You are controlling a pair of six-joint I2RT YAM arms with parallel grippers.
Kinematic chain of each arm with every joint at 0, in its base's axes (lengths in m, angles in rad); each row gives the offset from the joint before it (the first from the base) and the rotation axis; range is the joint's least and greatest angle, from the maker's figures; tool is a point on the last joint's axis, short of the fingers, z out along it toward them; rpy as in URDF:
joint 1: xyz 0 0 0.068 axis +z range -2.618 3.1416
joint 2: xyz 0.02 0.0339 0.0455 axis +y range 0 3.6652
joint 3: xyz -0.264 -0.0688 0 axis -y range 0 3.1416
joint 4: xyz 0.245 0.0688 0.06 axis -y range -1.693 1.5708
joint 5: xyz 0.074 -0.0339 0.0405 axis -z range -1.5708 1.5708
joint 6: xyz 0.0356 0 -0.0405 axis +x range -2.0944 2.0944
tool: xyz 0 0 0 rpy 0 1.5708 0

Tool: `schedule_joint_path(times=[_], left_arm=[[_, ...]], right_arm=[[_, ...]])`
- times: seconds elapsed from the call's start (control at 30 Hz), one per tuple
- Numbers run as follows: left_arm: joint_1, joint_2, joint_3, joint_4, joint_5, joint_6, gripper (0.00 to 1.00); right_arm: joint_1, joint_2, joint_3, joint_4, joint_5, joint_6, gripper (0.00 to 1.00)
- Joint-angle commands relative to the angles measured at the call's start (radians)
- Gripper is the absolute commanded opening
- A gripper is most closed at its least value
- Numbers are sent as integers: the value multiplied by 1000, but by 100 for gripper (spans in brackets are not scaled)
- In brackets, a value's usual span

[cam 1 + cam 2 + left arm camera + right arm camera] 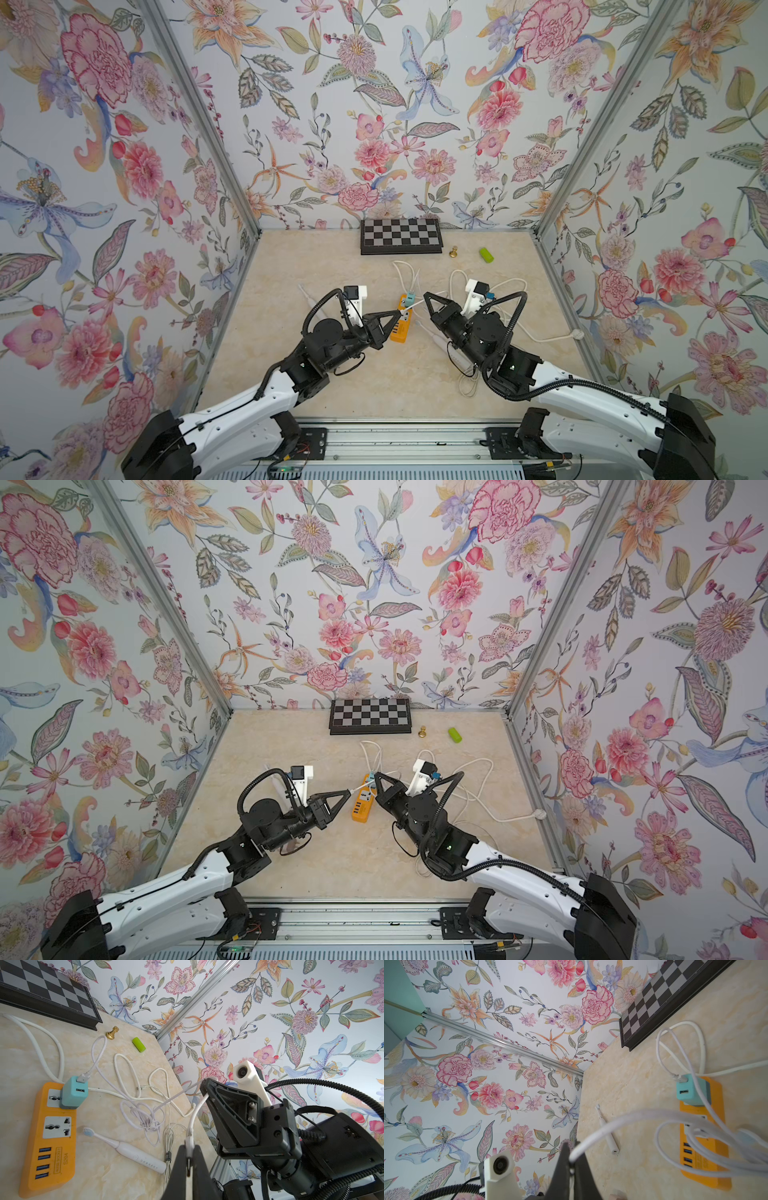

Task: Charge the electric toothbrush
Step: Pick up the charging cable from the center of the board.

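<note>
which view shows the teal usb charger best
The left wrist view: the teal charger sits close and unblocked on the orange power strip, one port holding a white cable, one empty. The right wrist view shows it with cable crossing it; in both top views it is tiny.

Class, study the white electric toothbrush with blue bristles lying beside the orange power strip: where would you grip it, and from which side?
Take the white electric toothbrush by the middle of its thick handle, from straight above, jaws across its width. It lies flat on the beige table, so its long sides are free; the neck looks too thin.
</note>
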State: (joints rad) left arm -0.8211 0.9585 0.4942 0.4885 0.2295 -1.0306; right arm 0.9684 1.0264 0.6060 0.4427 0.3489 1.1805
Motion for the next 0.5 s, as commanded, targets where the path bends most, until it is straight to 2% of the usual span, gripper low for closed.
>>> schedule_joint_path(times=[0.0,0.1,0.17,0.27,0.33,0.4,0.47], left_arm=[[41,-20,106,-144,7,126,0],[69,-36,208,-332,25,274,0],[74,-52,254,-428,28,357,0],[77,-47,333,-565,52,443,0],[78,-38,393,-645,58,484,0],[77,-33,442,-703,87,525,0],[77,-23,495,-783,95,574,0]], right_arm=[[-21,-13,42,-5,-117,-94,17],[-91,-39,96,-144,-338,-207,32],[-145,-61,170,-314,-490,-349,38],[-205,-96,265,-531,-700,-576,41],[-237,-127,309,-629,-796,-705,41],[-261,-160,323,-655,-896,-821,44],[-270,-173,338,-669,-927,-931,43]])
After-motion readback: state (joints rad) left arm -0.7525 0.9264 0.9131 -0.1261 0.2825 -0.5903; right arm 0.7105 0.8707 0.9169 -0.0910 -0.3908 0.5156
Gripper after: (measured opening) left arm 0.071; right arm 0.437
